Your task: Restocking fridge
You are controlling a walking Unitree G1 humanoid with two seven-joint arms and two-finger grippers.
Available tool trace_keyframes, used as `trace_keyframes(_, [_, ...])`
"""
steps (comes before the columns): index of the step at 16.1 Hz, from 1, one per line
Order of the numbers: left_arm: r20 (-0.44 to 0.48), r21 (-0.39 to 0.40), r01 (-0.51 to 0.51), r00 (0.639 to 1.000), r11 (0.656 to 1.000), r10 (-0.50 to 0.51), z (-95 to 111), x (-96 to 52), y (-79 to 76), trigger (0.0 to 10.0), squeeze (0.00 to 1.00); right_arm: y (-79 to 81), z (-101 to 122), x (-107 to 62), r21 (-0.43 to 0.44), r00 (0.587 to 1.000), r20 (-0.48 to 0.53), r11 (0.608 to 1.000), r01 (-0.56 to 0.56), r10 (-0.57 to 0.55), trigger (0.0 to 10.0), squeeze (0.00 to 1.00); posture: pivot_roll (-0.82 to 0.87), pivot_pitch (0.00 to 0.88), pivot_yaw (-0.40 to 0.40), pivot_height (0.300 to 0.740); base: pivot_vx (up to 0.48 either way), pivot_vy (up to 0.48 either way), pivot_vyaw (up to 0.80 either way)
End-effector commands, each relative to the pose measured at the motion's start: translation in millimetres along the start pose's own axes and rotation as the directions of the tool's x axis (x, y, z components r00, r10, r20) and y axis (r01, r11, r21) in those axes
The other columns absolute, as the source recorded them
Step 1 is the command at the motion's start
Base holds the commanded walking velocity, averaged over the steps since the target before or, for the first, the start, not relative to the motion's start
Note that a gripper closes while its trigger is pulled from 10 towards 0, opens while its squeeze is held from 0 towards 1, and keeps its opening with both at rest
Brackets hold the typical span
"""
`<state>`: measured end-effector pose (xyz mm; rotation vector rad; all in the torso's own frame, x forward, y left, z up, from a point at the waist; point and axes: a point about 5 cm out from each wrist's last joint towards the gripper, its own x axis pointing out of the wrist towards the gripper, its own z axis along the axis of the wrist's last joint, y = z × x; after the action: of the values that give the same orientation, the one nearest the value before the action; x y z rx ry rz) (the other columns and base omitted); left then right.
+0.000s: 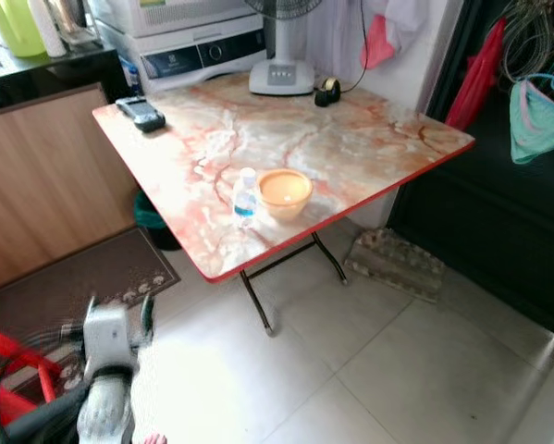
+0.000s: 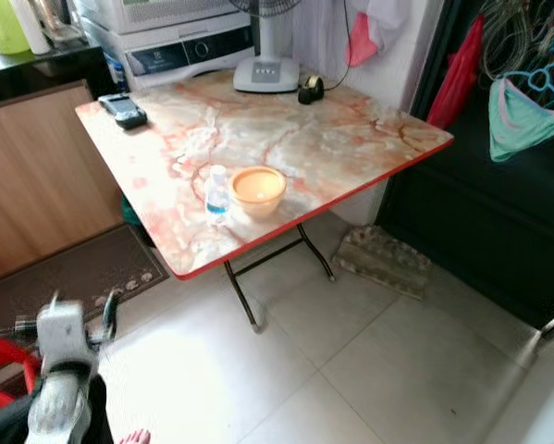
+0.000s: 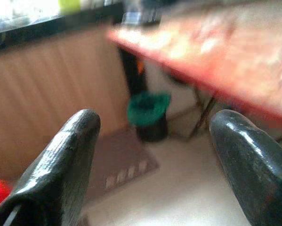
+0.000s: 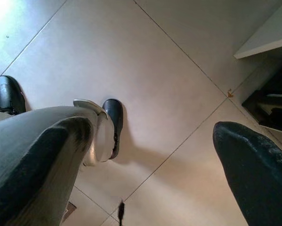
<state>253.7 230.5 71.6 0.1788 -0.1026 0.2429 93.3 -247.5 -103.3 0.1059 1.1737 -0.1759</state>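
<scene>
— Status on the restock?

— Early, by my read. I see the water bottle (image 1: 245, 195) standing on the marble-pattern table (image 1: 350, 139), near its front edge, just left of the orange bowl (image 1: 285, 192). Neither is picked up yet, and I can't make out a fridge anywhere.

— Arms?

— My left gripper (image 3: 155, 155) is at about table height at the near left, above the door mat (image 1: 82, 282), fingers spread and holding nothing. My right gripper (image 4: 155, 160) hangs idle over the tiles, also spread, empty.

— What's left?

— Nearly everything, I judge: approach the table, take the bottle, find the fridge, put it inside.
</scene>
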Motion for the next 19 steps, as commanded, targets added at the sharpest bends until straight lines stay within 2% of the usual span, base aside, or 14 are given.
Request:
trace_keyframes(1, [0.056, -0.006, 0.050, 0.997, 0.999, -0.049, 18, 4.6, -10.1, 10.0, 0.00, -1.7, -3, -0.8, 0.020, 1.000, 0.005, 1.000, 0.010, -0.010, 10.0, 0.00, 0.03, 0.000, -0.005, 0.740, 0.000, 0.000, 0.00])
trace_keyframes(2, [0.124, -0.023, 0.088, 0.989, 0.996, -0.085, 39, 8.9, -24.2, 10.0, 0.00, -2.3, -5, -1.3, 0.031, 1.000, 0.009, 0.999, 0.013, -0.013, 10.0, 0.00, 0.03, 0.000, -0.003, 0.740, 0.000, 0.000, 0.00])
trace_keyframes(6, [0.178, -0.082, 0.172, 0.972, 0.982, -0.156, 67, 16.7, -48.2, 10.0, 0.00, 0.1, -10, -1.9, 0.043, 1.000, 0.019, 0.999, 0.007, -0.008, 10.0, 0.00, 0.03, 0.000, -0.006, 0.740, 0.000, 0.000, 0.00])
trace_keyframes(9, [0.137, -0.101, 0.125, 0.984, 0.987, -0.111, 66, 11.2, -45.5, 10.0, 0.00, -2.0, -13, -2.7, 0.042, 1.000, 0.012, 0.999, 0.016, -0.016, 10.0, 0.00, 0.05, 0.000, -0.019, 0.740, 0.162, 0.000, 0.00])
trace_keyframes(12, [0.132, -0.105, 0.136, 0.984, 0.985, -0.122, 73, 9.8, -50.3, 10.0, 0.00, -8.9, -11, -4.0, 0.041, 0.999, 0.022, 0.999, 0.033, -0.034, 10.0, 0.00, 0.05, 0.000, -0.026, 0.740, 0.249, 0.000, 0.00])
trace_keyframes(13, [0.112, -0.086, 0.132, 0.986, 0.987, -0.122, 71, 10.8, -45.5, 10.0, 0.00, -11.3, -10, -4.5, 0.087, 0.998, 0.034, 0.995, 0.047, -0.050, 10.0, 0.00, 0.05, 0.000, -0.006, 0.740, 0.247, 0.000, 0.00])
trace_keyframes(15, [0.126, -0.080, 0.145, 0.983, 0.986, -0.134, 79, 15.7, -41.8, 10.0, 0.00, -13.5, -9, -4.8, 0.113, 0.997, 0.039, 0.992, 0.060, -0.065, 10.0, 0.00, 0.05, 0.000, -0.011, 0.740, 0.255, 0.000, 0.00])
trace_keyframes(17, [0.114, -0.070, 0.112, 0.988, 0.991, -0.103, 76, 24.5, -32.0, 10.0, 0.00, -7.4, -10, -3.4, 0.115, 0.998, 0.031, 0.992, 0.053, -0.056, 10.0, 0.00, 0.02, 0.000, -0.011, 0.740, 0.268, 0.000, 0.00])
trace_keyframes(18, [0.117, -0.107, 0.086, 0.990, 0.991, -0.073, 79, 28.8, -29.1, 10.0, 0.00, -3.5, -12, -2.7, 0.113, 0.999, 0.029, 0.993, 0.042, -0.046, 10.0, 0.00, 0.03, 0.000, -0.010, 0.740, 0.277, 0.000, 0.00])
trace_keyframes(19, [0.132, -0.110, 0.102, 0.987, 0.989, -0.088, 85, 31.6, -33.9, 10.0, 0.00, -1.2, -12, -2.4, 0.100, 0.999, 0.028, 0.994, 0.034, -0.037, 10.0, 0.00, 0.03, 0.000, -0.003, 0.740, 0.277, 0.000, 0.00])
